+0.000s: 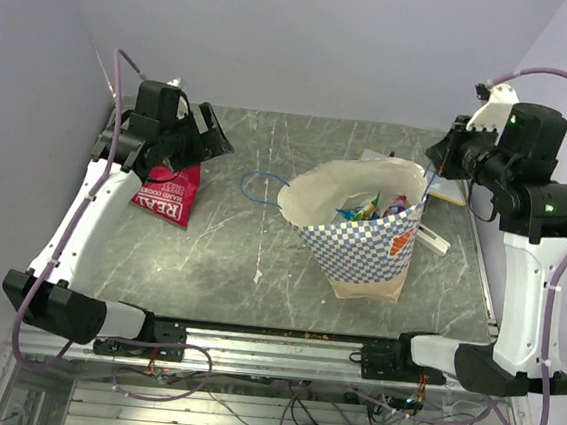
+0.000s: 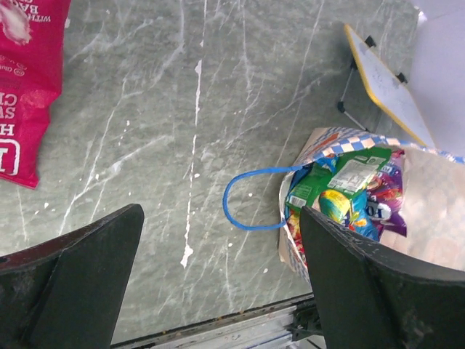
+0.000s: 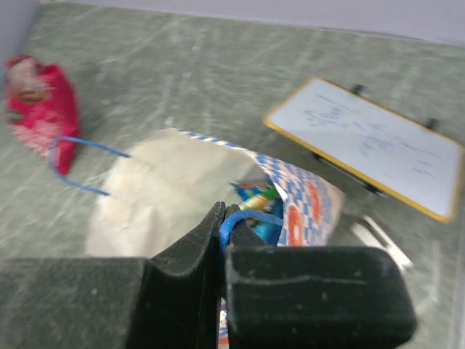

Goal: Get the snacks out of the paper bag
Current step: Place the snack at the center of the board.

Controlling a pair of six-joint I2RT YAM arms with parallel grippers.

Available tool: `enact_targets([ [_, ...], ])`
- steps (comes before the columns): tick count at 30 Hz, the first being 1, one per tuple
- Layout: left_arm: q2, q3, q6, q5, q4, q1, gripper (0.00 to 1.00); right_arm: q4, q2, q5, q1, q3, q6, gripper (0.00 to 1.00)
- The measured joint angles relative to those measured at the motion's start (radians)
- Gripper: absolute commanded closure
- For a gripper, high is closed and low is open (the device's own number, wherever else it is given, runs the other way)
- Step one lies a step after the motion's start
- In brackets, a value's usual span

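Paper bag [image 1: 360, 250] stands on the grey table [image 1: 229, 258] just below and to the left of the right gripper [image 1: 437, 159], mouth open and tipped toward the left arm. It has a cream inside, a blue/white check outside and an orange mark on the near face. Inside, low against the wall nearest the R gripper, is a heap of snacks [image 2: 349, 193]: green packet on top, blue and purple beside it. Exact count can't be told.

R arm reaches in from the right, wrist up above the bag rim. Its fingers are pressed together, pinching the bag's blue cord handle [image 3: 243, 220], which runs taut from the rim up into the jaws. The 2nd cord loop [image 1: 261, 185] sticks out in the air from the rim on the bag's far side from the R gripper.

L arm is stretched fwd along the left edge. The left gripper [image 2: 218, 218] is spread wide, holds nothing and hovers over the table. The red packet [image 1: 170, 194] lies flat right under it, out past its left finger in the wrist view. The bag is well apart, off its right finger.

A small whiteboard [image 3: 370, 142] sits beyond the R gripper, behind the bag, with a white block [image 1: 433, 242] near it.

Writing: "REAL" in white on the red packet; smaller lines can't be read. Whiteboard scribble is too blurred to read.
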Motion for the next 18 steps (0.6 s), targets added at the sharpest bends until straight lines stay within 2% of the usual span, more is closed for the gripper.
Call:
enact_targets([
  [4, 0.009, -0.01, 0.016, 0.008, -0.018, 0.023, 0.0, 0.104, 0.004, -0.237, 0.0, -0.064, 0.044, 1.0],
  [7, 0.014, -0.075, 0.008, 0.055, 0.002, 0.111, 0.01, 0.214, -0.043, -0.351, 0.0, -0.186, 0.102, 1.0],
  [12, 0.11, -0.112, -0.018, 0.058, 0.037, 0.269, 0.01, 0.286, -0.1, -0.461, 0.0, -0.304, 0.193, 1.0],
  [18, 0.307, -0.071, -0.053, 0.031, 0.156, 0.328, 0.01, 0.315, -0.089, -0.534, 0.0, -0.296, 0.237, 1.0],
])
